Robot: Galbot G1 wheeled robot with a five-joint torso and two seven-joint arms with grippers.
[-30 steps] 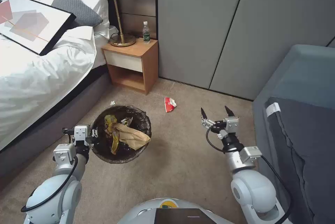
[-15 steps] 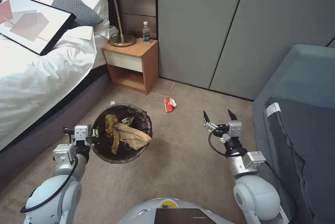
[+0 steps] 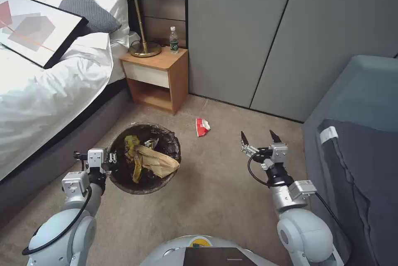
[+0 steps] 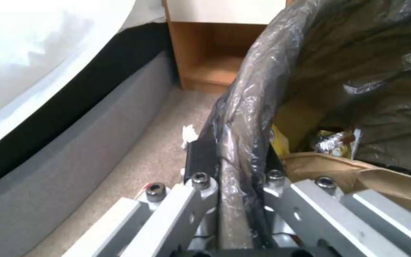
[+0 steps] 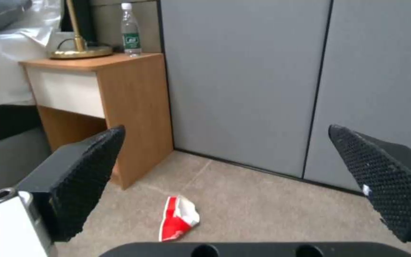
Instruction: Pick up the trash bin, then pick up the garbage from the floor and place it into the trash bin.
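Note:
The trash bin [image 3: 172,145] is lined with a crinkled dark bag and sits low at my left front. Yellow wrappers [image 3: 132,143] and a brown paper scrap [image 3: 159,163] lie inside it. My left gripper [image 3: 112,160] is shut on the near-left rim; in the left wrist view the gripper [image 4: 236,159] pinches the bag-covered rim [image 4: 248,107]. A crushed red-and-white paper cup [image 3: 202,126] lies on the carpet beyond the bin, also in the right wrist view as the cup [image 5: 179,217]. My right gripper [image 3: 258,137] hovers open, right of the cup and nearer to me.
A wooden nightstand [image 3: 159,77] at the back holds a lamp [image 3: 143,46] and a green-labelled bottle [image 3: 173,40]. The bed [image 3: 45,92] runs along the left, a grey sofa [image 3: 352,154] along the right. A small white scrap [image 4: 189,134] lies by the bed base.
The right gripper drew back slightly toward me and to the right, still open. The whole view shifted a little. The left gripper keeps its hold on the bin rim.

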